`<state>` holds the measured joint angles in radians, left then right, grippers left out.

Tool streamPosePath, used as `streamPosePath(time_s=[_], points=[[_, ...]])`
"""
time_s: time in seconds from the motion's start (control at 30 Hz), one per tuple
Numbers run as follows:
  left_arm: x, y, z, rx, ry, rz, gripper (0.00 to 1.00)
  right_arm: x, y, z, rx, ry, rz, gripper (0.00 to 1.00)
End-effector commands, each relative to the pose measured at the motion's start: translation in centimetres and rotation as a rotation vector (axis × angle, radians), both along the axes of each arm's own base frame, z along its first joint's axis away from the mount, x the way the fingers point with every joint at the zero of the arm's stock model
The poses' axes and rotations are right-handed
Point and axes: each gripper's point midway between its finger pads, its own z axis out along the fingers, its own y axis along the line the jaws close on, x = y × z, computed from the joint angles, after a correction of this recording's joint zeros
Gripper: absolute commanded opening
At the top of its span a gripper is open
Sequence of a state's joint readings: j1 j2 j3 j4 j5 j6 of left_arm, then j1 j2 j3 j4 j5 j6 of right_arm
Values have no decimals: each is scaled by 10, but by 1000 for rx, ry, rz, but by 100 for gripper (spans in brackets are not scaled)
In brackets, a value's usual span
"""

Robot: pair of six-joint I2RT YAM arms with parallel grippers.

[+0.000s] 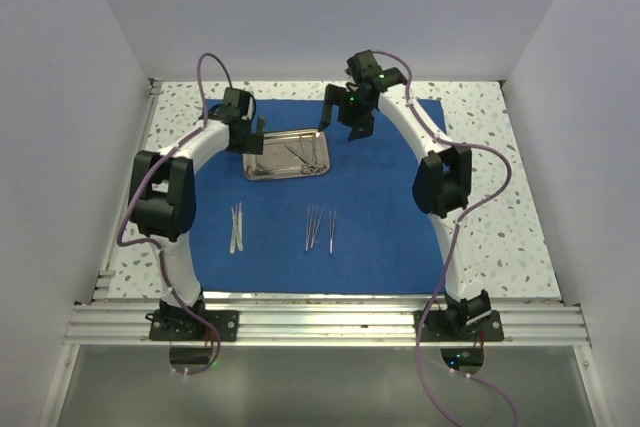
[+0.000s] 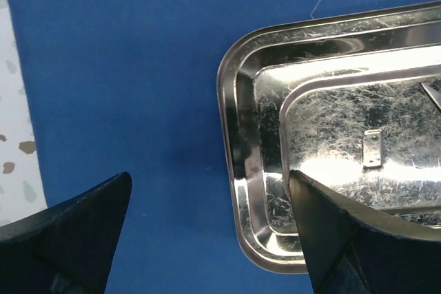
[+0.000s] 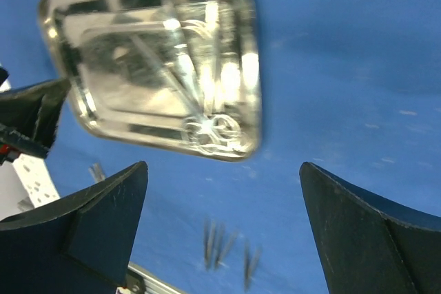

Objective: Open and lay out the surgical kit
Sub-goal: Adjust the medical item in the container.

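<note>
- On the tray's near side, thin silver tweezers (image 1: 237, 227) and slim pointed instruments (image 1: 320, 229) lie apart on the flat royal-blue cloth (image 1: 380, 217).
- The steel tray (image 1: 285, 176) is a shiny, scratched, round-cornered rectangle with ring-handled scissors (image 3: 213, 129) inside.
- The left gripper (image 2: 210, 175) is at the tray's left end and the right gripper (image 3: 224, 165) by its right end. Both are spread wide and empty.
- Speckled worktop (image 1: 500, 237) surrounds the cloth.

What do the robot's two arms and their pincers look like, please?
Both the left arm and right arm have white curved links, black joint housings and a purple cable. Left pincer and right pincer each have two dark wedge-shaped fingers. Green lights glow on the right wrist.
</note>
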<state>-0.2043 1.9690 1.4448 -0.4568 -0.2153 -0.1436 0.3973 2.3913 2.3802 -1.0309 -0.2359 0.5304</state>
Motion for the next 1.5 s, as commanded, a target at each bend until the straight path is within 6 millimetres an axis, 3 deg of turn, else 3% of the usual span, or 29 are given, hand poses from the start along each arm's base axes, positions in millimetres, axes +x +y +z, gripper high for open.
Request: streamPosePath(time_s=[0.0, 0.13, 0.23, 0.37, 0.57, 0.73, 0.97, 1.07, 1.1, 1.23, 1.3, 1.43, 1.47], points=[[-2, 8, 27, 3, -27, 118, 100, 3, 45, 19, 104, -61, 32, 95], [-20, 3, 37, -62, -3, 158, 100, 8, 67, 6, 78, -110, 27, 91], [-41, -2, 43, -116, 15, 156, 97, 15, 71, -14, 53, -114, 9, 85], [-75, -6, 56, -175, 0, 141, 97, 22, 71, -42, -10, -114, 0, 77], [-104, -3, 68, -195, -8, 125, 97, 19, 67, -71, -134, -115, 4, 68], [-111, 4, 70, -159, -8, 100, 97, -1, 68, -88, -276, -113, 63, 62], [-118, 7, 67, -163, -12, 81, 97, -44, 61, -143, -487, -22, 173, 54], [-120, 6, 62, -173, -2, 78, 96, -58, 54, -170, -513, 50, 189, 39], [-120, 5, 62, -177, -4, 76, 96, -61, 54, -176, -514, 66, 197, 27], [-122, 6, 60, -179, -3, 76, 96, -59, 55, -178, -512, 66, 200, 0], [-123, 5, 58, -183, 2, 75, 96, -53, 57, -170, -500, 41, 196, 0], [-122, 3, 56, -192, 7, 74, 95, -35, 65, -138, -427, -27, 158, 0], [-122, 3, 56, -193, 6, 74, 95, -30, 70, -116, -385, -60, 148, 0]])
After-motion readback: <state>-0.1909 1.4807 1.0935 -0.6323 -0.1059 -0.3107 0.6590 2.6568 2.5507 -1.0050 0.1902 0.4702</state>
